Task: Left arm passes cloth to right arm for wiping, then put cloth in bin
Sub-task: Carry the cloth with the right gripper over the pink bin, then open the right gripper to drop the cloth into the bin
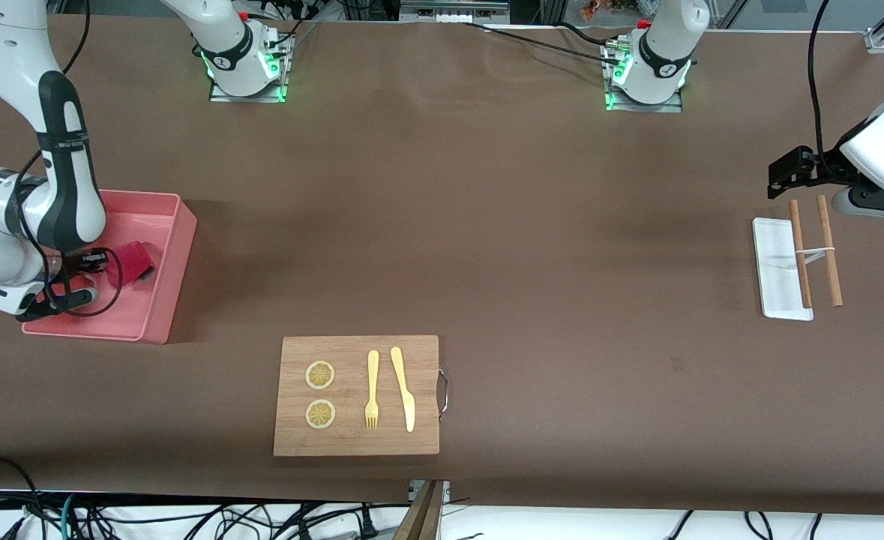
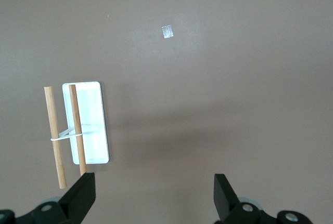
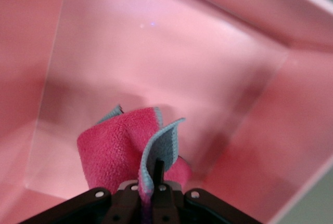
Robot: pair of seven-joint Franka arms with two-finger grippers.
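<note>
The right gripper point(image 3: 152, 188) is clenched on the cloth point(image 3: 122, 151), holding it inside the bin point(image 1: 175, 247) (at the right arm's end of the table). The left gripper point(image 2: 153, 195) waits with its fingers spread, empty, over the table's edge at the left arm's end, beside a white tray point(image 1: 775, 281).

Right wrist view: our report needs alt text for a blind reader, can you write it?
The right gripper, shut on the magenta cloth, holds it inside the pale pink bin. The cloth hangs folded, a grey-blue edge showing, over the bin's bare floor.
</note>
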